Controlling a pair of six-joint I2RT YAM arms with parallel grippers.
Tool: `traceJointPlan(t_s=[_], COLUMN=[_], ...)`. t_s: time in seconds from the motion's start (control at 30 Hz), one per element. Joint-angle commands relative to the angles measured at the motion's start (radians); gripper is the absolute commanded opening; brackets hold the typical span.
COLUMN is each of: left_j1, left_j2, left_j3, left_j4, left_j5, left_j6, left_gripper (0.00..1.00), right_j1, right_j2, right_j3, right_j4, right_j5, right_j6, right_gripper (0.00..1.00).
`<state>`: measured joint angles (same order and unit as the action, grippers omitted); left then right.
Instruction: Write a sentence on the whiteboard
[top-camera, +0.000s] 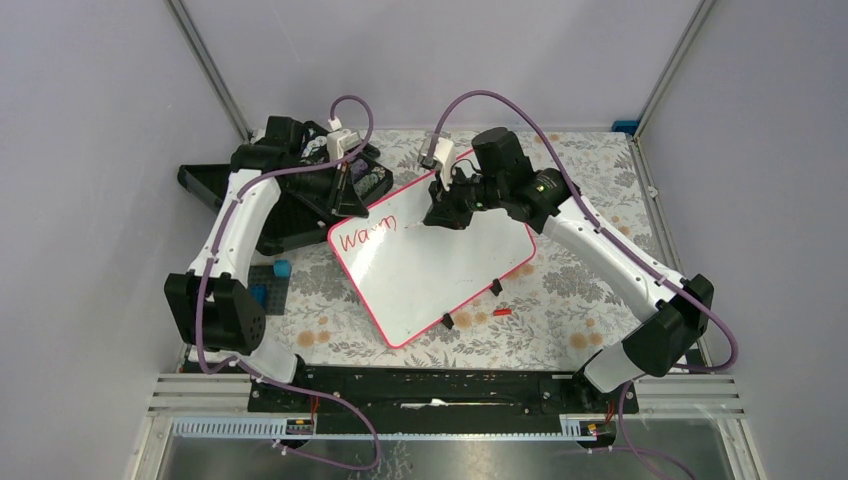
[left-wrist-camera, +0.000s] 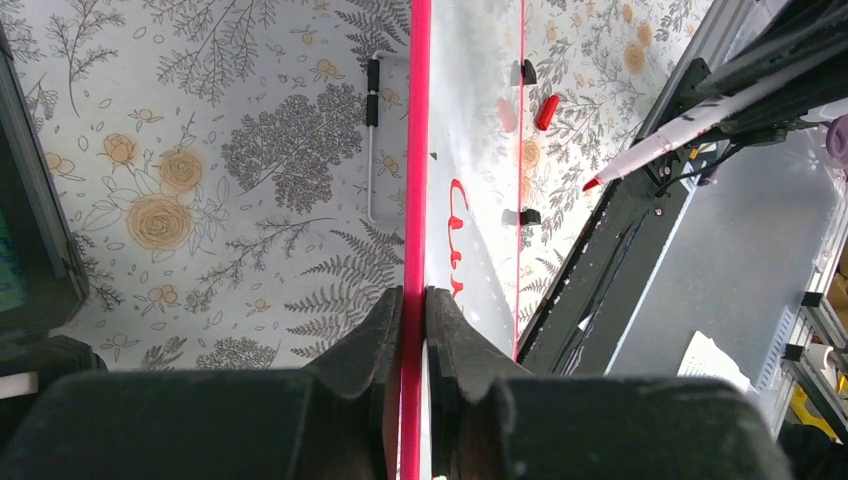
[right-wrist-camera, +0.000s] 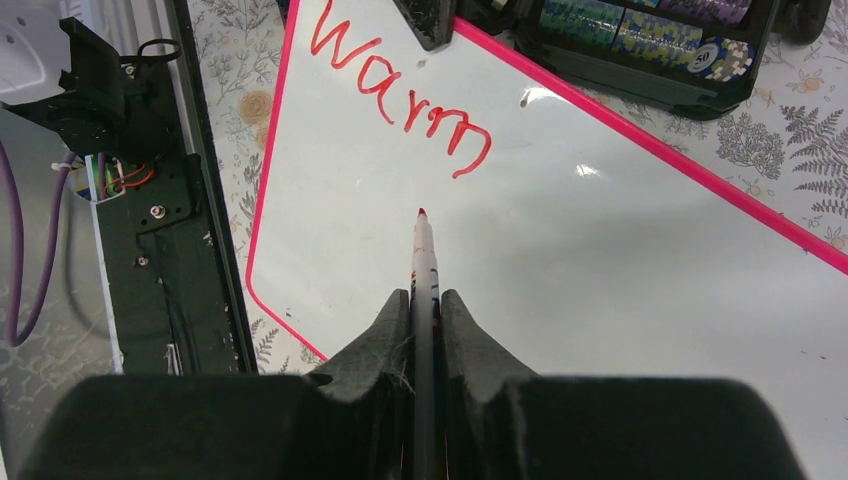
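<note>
Right fingers (right-wrist-camera: 385, 340) clench a red marker (right-wrist-camera: 424, 260) by "Warm" (right-wrist-camera: 400, 95) on the whiteboard (right-wrist-camera: 600, 280); left fingers (left-wrist-camera: 375, 340) pinch its rim (left-wrist-camera: 416, 150).

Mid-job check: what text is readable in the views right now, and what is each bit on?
"Warm": red handwriting on the whiteboard.
"50": on a round chip in the black case.
Print on the marker barrel: too small to read.
</note>
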<state>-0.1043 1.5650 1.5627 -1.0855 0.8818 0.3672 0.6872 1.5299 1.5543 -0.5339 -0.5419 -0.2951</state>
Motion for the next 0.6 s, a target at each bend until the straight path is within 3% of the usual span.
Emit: traceJointPlan(t_s=[0.0,0.07,0.33,0.57], left_j1=[-0.029,-0.029,-0.020,0.007], left_j2=[0.035,0.031,-0.055,-0.089], left_j3=[0.039,0.043,0.015,-0.026], left_j4=[0.029,0.030,-0.022,-0.006], left_j5=[-0.007,-0.013,-0.019,-0.014], left_j6=[0.036,0.029,0.030,0.019], left_gripper=[0.11,0.13,0.45,0.43], right_j1=[-0.008,-0.015,-0.060,-0.060], right_j2=[-0.039,-0.038,-0.022,-0.003], right_j3=[0.004,0.003,-0.005,-0.014], right_j4=[0.000,0.000,0.031,0.091], right_j5=[-0.026,-0.024,-0.021,-0.031], right_j6=[-0.022,-0.024,-0.039,-0.031], right_gripper=[0.00,0.00,0.00,0.00])
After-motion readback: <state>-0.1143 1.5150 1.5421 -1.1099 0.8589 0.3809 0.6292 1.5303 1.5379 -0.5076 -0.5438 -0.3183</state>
